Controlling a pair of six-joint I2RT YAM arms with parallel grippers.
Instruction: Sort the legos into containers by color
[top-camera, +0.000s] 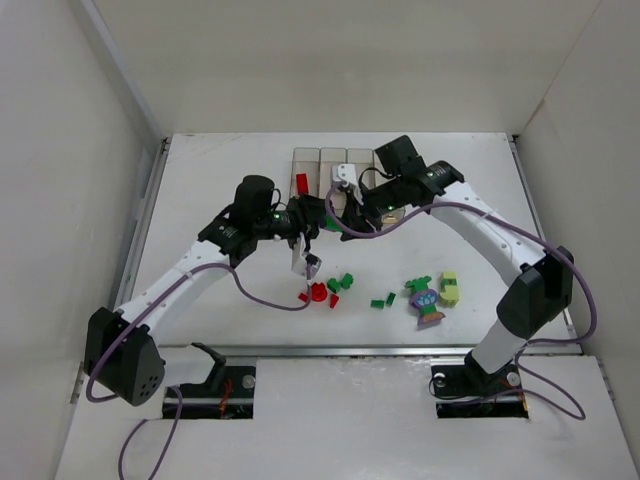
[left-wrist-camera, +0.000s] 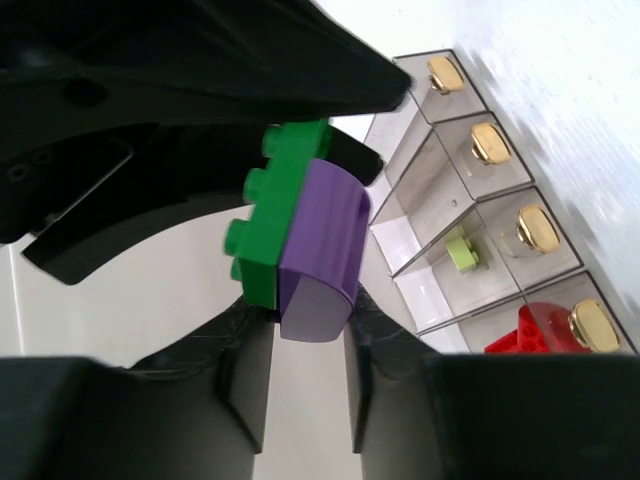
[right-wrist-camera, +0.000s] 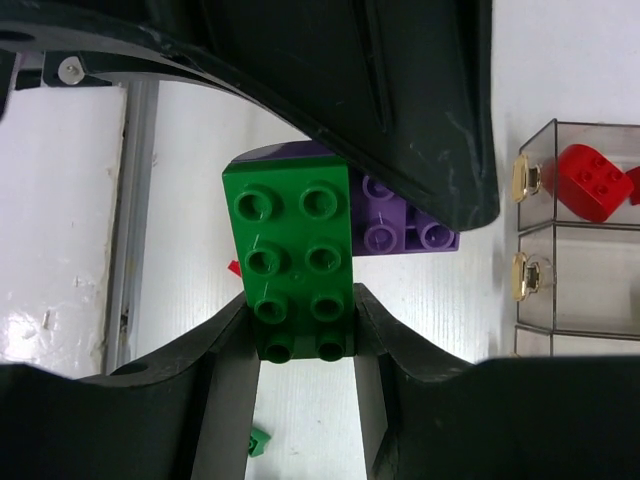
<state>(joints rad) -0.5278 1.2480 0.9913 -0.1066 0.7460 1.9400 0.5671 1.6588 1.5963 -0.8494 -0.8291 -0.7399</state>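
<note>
Nearest the arm bases, loose legos lie on the counter (top-camera: 200, 170): red bits (top-camera: 318, 293), green pieces (top-camera: 340, 283), a lime brick (top-camera: 450, 288) and a mixed stack (top-camera: 427, 303). Just beyond and above them the two arms meet over one clump (left-wrist-camera: 300, 270), a green brick (right-wrist-camera: 295, 260) pressed onto a purple brick (left-wrist-camera: 325, 250). Left fingers (left-wrist-camera: 248, 390) are clamped on its lower end, seemingly across both colours. Right fingers (right-wrist-camera: 228, 400) are clamped on the side walls of the green brick.

The clump is judged light, rigid and smooth. Its studs hold by press fit, so parting it likely calls for a peel or twist rather than a straight pull. The flat side walls offer the surest hold, though glossy plastic may slip under load.

Farther back stands a row of clear bins (top-camera: 332, 160) with brassy tabs (left-wrist-camera: 538, 228). One bin holds a red brick (right-wrist-camera: 590, 180), another a lime piece (left-wrist-camera: 462, 250). The counter is white and matte. Plain white walls (top-camera: 350, 60) close it in on three sides.
</note>
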